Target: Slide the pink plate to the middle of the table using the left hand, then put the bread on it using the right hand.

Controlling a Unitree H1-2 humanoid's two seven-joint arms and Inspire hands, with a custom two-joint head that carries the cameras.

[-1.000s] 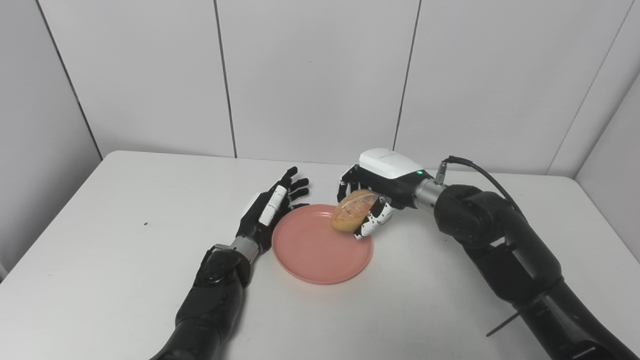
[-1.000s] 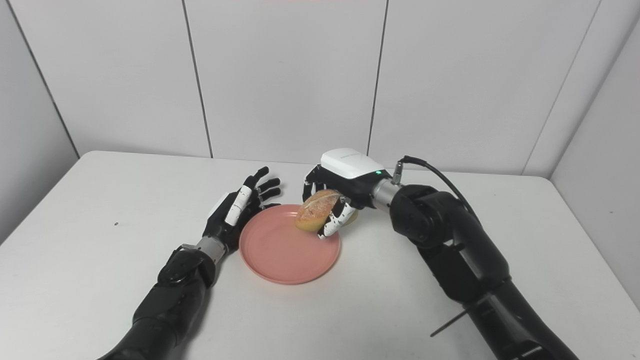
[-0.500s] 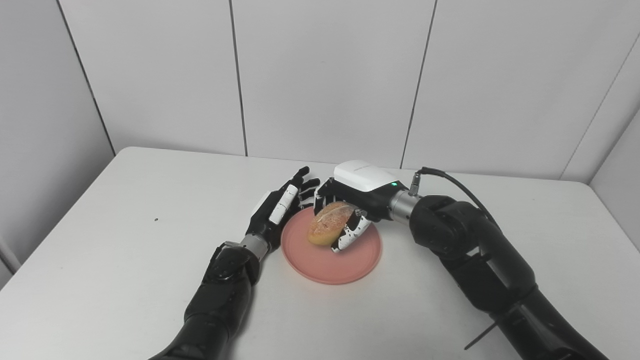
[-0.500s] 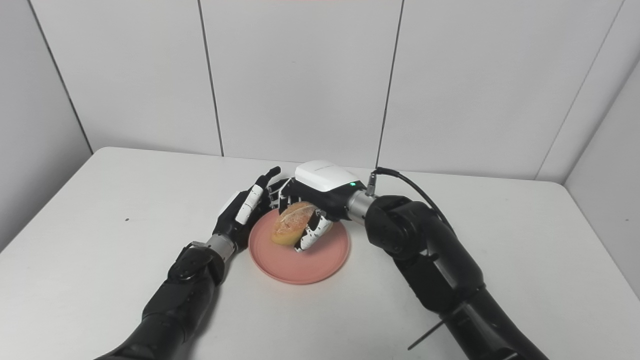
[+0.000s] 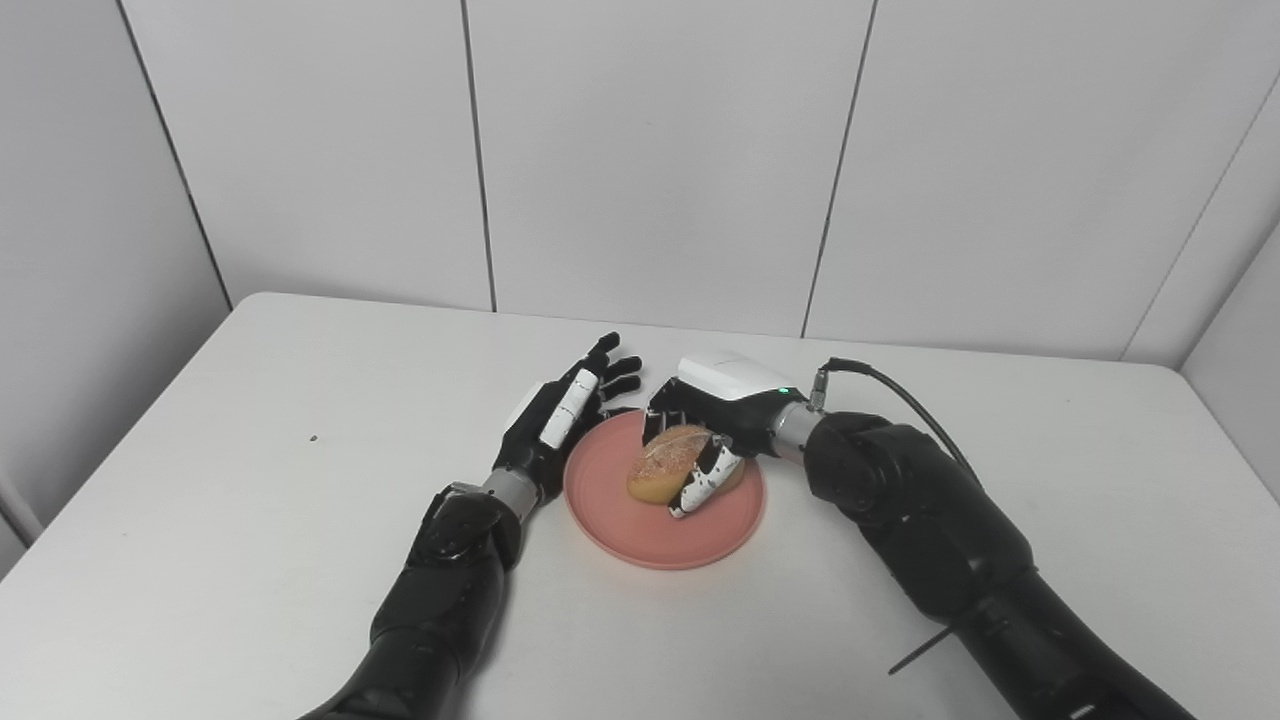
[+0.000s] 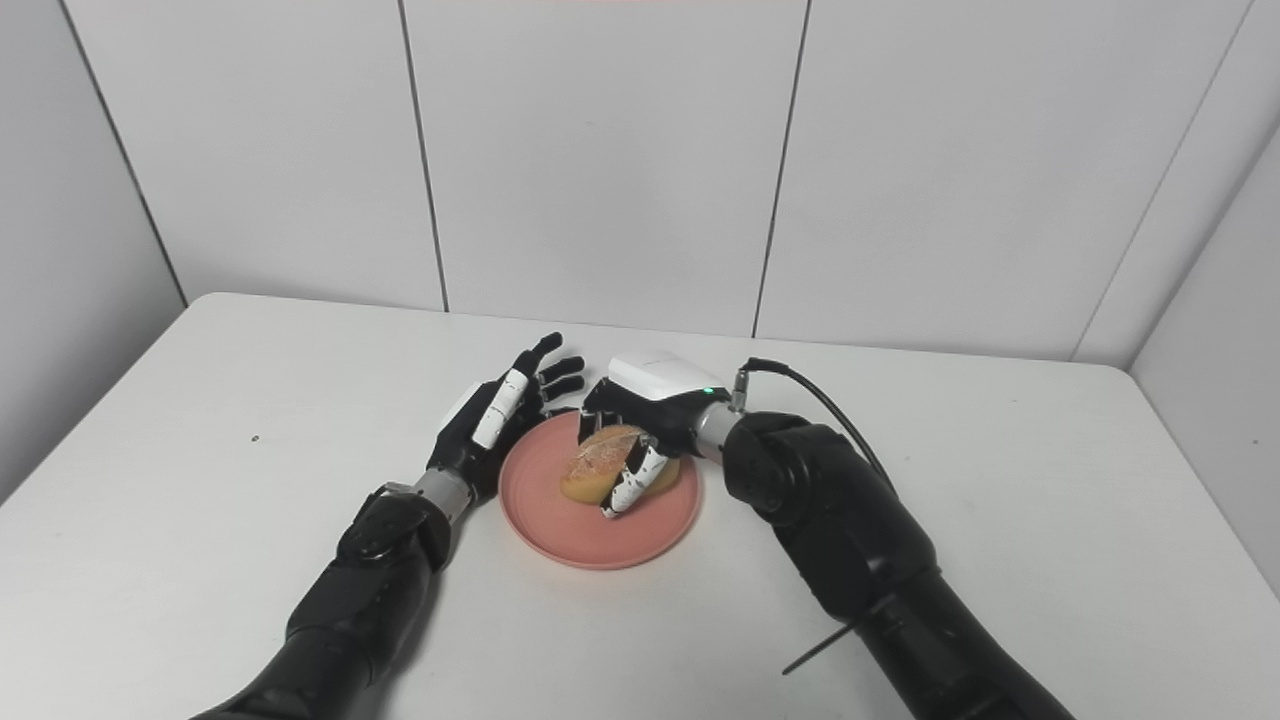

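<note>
Left eye view: the right hand (image 5: 712, 420) grips the bread (image 5: 668, 474) low over the pink plate (image 5: 640, 525) on the tabletop (image 5: 250, 450).

Right eye view: the left hand (image 6: 490, 420), fingers spread and holding nothing, sits just beside the plate's left rim.

Right hand (image 6: 640, 425) wrapped around the bread (image 6: 600, 462) — low over the pink plate (image 6: 560, 535), left hand (image 6: 495, 420) flat beside the rim, fingers spread, white table (image 6: 200, 470) underneath.
</note>
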